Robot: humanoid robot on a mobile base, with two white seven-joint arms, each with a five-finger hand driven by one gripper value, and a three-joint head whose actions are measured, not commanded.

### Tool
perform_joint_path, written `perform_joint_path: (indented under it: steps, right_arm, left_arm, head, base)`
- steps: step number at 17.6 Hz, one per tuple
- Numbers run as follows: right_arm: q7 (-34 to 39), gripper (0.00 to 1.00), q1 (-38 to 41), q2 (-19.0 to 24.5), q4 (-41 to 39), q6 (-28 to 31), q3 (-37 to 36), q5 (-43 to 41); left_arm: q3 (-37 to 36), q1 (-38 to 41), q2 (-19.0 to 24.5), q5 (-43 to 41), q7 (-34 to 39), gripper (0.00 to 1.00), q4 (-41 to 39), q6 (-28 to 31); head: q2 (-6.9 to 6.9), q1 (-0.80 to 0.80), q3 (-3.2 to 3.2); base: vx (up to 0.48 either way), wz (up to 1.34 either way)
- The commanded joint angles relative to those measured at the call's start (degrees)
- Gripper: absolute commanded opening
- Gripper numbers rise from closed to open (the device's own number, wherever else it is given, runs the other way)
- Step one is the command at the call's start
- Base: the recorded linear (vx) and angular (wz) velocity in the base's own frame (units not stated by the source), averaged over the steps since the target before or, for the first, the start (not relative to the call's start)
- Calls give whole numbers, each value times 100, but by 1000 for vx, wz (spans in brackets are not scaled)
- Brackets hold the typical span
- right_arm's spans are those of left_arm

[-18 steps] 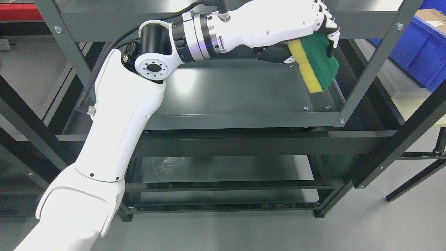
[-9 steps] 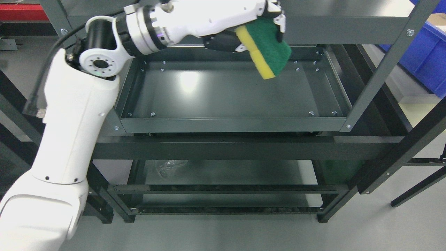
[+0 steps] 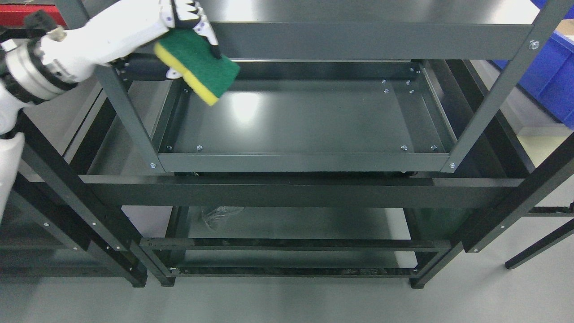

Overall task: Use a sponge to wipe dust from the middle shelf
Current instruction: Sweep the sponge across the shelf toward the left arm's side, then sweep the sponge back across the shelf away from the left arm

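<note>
We judge that we are in the wiping step itself, at the left end of a pass over the middle shelf (image 3: 309, 121). Our left hand (image 3: 179, 18) has its fingers curled over the sponge (image 3: 199, 65), gripping its upper end, with the green scouring face turned up toward the camera and the yellow foam along its lower left edge. The sponge sits over the shelf's back left corner, tilted, its lower tip pointing down at the shelf floor; we cannot tell whether it touches the metal or hangs just above it.

The next move, as we read it, calls for pressing the sponge flat onto the shelf floor and sweeping along a fresh strip nearer the shelf's front lip, keeping clear of the left upright post (image 3: 121, 107) that stands just beside our wrist.

Our left forearm reaches in from the shelf's left side, passing in front of that post, with the wrist bent toward the shelf. Our right arm does not show.
</note>
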Motion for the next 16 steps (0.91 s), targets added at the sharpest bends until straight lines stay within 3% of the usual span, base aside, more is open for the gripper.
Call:
perform_joint_path:
  steps: [1, 3, 9, 12, 16]
  right_arm:
    - [2, 100, 0, -100, -100, 4, 0, 0]
    - [2, 100, 0, -100, -100, 4, 0, 0]
    - [2, 100, 0, -100, -100, 4, 0, 0]
    - [2, 100, 0, -100, -100, 4, 0, 0]
    - [2, 100, 0, -100, -100, 4, 0, 0]
  left_arm:
    - [829, 550, 2069, 764, 13, 2, -345, -1]
    - [733, 489, 1956, 650, 13, 2, -345, -1]
    - [-514, -441, -423, -922, -5, 2, -257, -1]
    - [-1155, -838, -1891, -1484, -13, 2, 110, -1]
    - [-1307, -1260, -3517, -2451, -13, 2, 910, -1]
  head:
    - [0, 0, 0]
    - [0, 0, 0]
    - [0, 0, 0]
    - [0, 0, 0]
    - [0, 0, 0]
  base:
    - [0, 0]
    - [0, 0]
    - [0, 0]
    - [0, 0]
    - [0, 0]
